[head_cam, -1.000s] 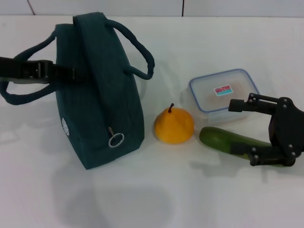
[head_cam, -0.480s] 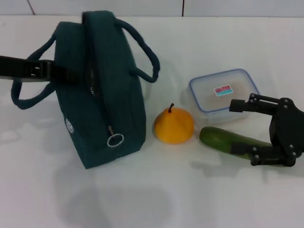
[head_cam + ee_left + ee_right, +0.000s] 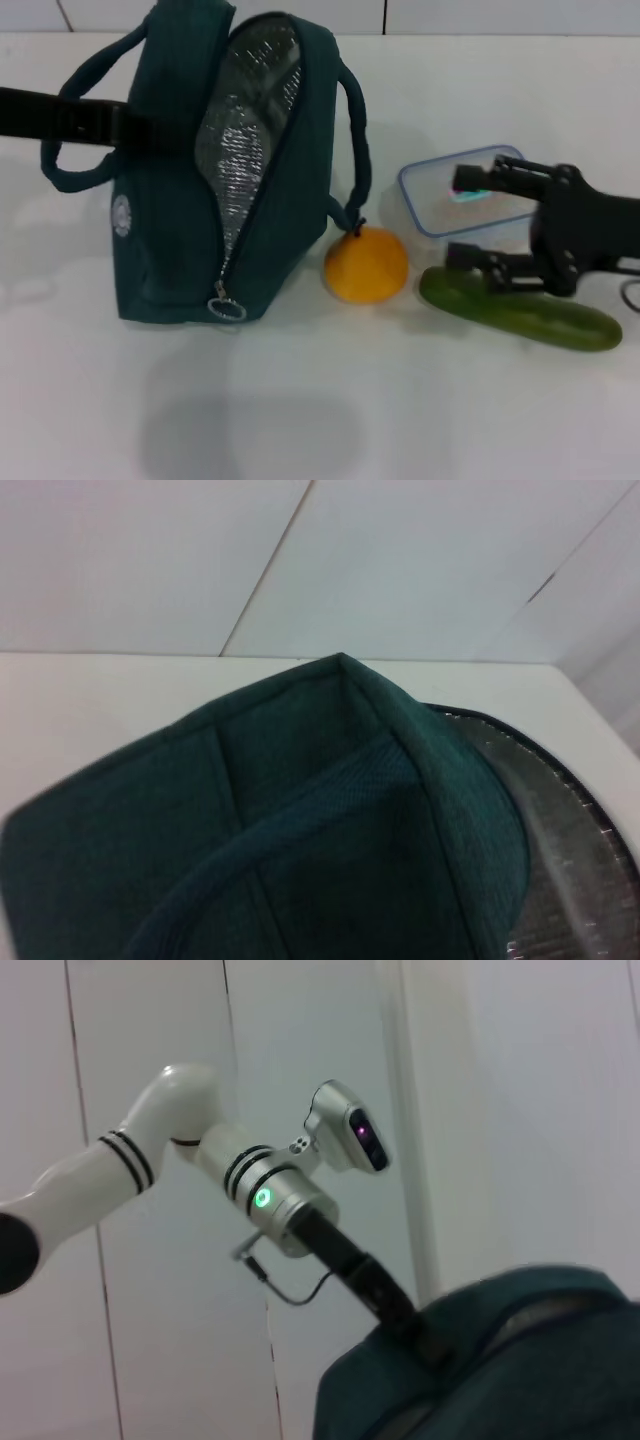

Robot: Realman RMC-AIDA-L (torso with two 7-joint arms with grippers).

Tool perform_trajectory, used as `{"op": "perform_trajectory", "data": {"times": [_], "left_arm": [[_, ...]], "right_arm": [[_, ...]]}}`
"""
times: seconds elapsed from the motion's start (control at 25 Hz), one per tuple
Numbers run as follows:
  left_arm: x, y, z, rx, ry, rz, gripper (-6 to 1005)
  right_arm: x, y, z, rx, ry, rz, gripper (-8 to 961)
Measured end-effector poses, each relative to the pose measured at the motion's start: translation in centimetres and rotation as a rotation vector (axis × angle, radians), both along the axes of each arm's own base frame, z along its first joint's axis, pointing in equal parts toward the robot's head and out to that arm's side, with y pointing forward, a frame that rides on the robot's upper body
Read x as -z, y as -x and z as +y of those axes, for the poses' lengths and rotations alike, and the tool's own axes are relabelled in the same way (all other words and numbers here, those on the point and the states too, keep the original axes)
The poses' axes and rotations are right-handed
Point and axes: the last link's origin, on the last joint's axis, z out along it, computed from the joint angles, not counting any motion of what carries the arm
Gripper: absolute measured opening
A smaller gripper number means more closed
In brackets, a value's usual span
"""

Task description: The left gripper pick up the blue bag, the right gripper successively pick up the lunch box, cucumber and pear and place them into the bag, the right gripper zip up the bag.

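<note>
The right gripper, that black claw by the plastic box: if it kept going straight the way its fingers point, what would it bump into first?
The right gripper points across the table toward the blue bag. It would likely meet the pear first, or pass just above it and reach the bag's open side. Its height over the pear is unclear.

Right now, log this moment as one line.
left gripper: holding blue bag upright, mouth open | right gripper: open over lunch box | cucumber, pear: on table
</note>
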Motion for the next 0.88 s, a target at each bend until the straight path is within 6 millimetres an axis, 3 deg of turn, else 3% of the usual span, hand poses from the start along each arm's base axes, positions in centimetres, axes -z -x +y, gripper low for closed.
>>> {"op": "perform_trajectory", "data": {"times": [0.2,0.44,0.68,0.88], "left_arm": [[0.9,-0.6,-0.2,-0.004,0.030,0.034,42],[1.5,-1.1,-0.1,-0.012,0.051,0.046,42],[1.7,-1.5,0.0,-0.004,0.057,0.049,42],[1.7,-1.5,0.1,-0.004,0.055,0.049,42]], "right_arm": [[0.6,3.4,1.9,-0.075,0.018,0.029,812],[0.7,7.2,2.8,-0.176,0.031,0.090,812],[1.9,8.6,4.2,-0.147,0.030,0.041,812],[4.0,8.2,5.2,-0.071,0.013,-0.057,812]]}}
